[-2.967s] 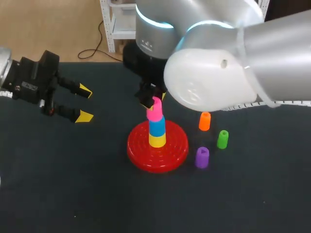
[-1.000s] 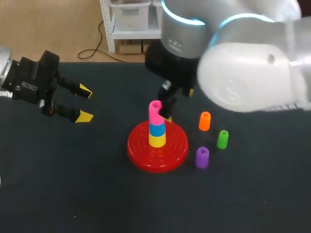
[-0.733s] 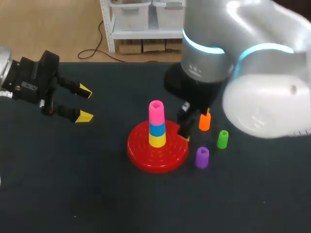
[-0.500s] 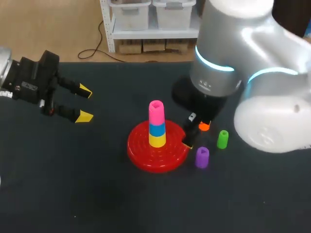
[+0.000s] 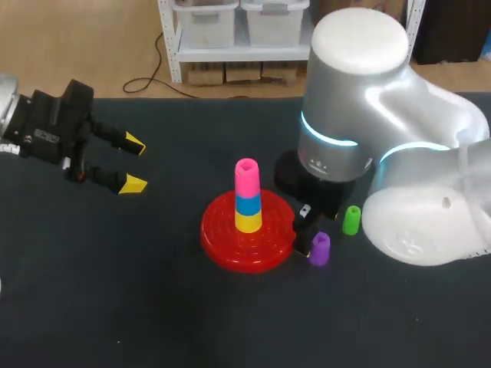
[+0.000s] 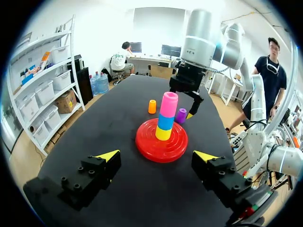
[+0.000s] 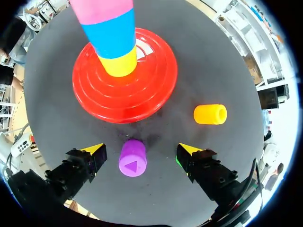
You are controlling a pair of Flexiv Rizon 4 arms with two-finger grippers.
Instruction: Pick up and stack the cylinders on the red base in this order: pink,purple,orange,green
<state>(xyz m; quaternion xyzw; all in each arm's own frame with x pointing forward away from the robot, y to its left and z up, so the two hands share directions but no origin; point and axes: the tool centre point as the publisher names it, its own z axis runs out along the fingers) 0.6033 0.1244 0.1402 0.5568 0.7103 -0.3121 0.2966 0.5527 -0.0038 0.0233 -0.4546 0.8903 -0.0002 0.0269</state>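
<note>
**Q:** Where does the purple cylinder [image 7: 132,158] lie from the right pincer [image 7: 140,150]?

**A:** Directly beneath it, between the two fingers [image 7: 93,150]. It stands upright on the surface [image 5: 153,307], with its long axis vertical and in line with the pincer's approach. The wrist view therefore shows mostly its top face. In the head view it is at the 4 o'clock of the base [image 5: 222,247], just beside the rim.

**Q:** What is the state of that pincer?

**A:** It is spread wide and holds nothing. A gap shows on either side of the cylinder, and neither fingertip touches it. The coming move is probably a straight descent and closure, and the nearby base rim is the likely hazard.

**Q:** And farther out?

**A:** The pink cylinder [image 5: 245,178] sits highest on the base, so purple comes next in the order. The green cylinder [image 5: 351,219] stands at purple's 1 o'clock. The left pincer [image 5: 133,162], also wide and empty, is well apart at the base's 9 o'clock. The right arm is plainly the nearer one.
</note>
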